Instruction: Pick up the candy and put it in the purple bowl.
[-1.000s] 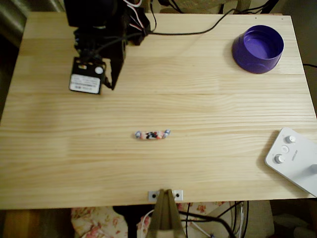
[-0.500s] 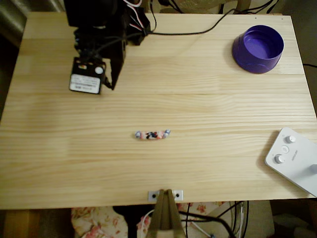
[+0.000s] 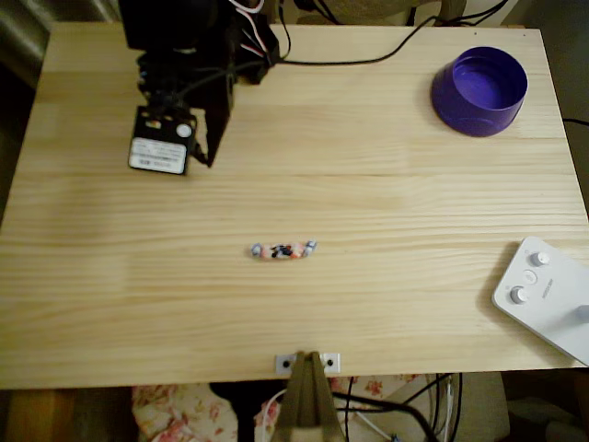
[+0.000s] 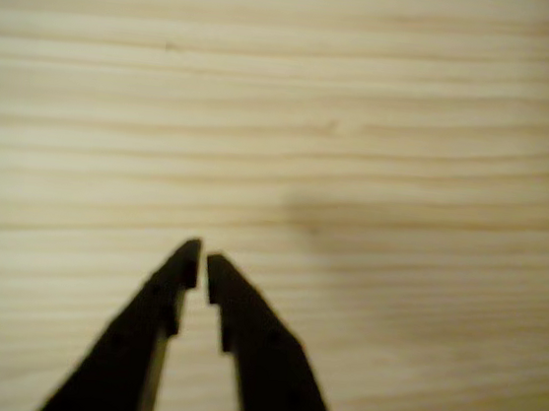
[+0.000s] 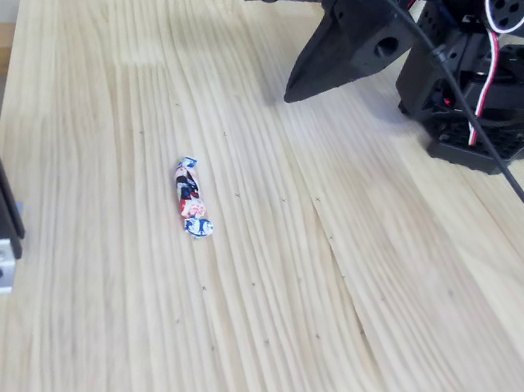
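Hovering at the upper left, holding nothing.

My gripper [image 4: 199, 255] is hanging over bare wooden table [image 3: 386, 203] with its jaws nearly together, just a thin slit showing in the wrist view. The candy [image 3: 283, 250] is lying near the overhead frame's center, well apart from me; the purple bowl [image 3: 479, 90] is sitting at the upper right.

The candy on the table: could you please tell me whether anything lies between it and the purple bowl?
Nothing visible does. In the overhead view, bare wood runs from the candy up to the purple bowl; the white device sits off to the lower right, out of that line.
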`<state>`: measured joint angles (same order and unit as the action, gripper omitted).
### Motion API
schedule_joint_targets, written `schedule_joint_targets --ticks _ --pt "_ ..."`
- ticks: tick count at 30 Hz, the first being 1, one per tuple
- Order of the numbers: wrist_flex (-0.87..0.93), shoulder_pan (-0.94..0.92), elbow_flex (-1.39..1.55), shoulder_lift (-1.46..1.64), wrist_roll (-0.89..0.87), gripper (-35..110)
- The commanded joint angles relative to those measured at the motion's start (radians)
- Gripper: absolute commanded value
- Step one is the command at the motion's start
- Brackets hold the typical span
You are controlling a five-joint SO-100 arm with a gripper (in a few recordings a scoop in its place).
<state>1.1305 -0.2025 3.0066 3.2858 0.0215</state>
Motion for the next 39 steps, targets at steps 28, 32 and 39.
schedule_joint_targets --ticks 28,32,39 --pt "0.0 -0.008 -0.015 0.014 0.017 -1" --pt "0.0 0.049 -0.015 0.014 0.077 -1" --pt "-0.052 0.061 -0.017 0.014 0.031 -1"
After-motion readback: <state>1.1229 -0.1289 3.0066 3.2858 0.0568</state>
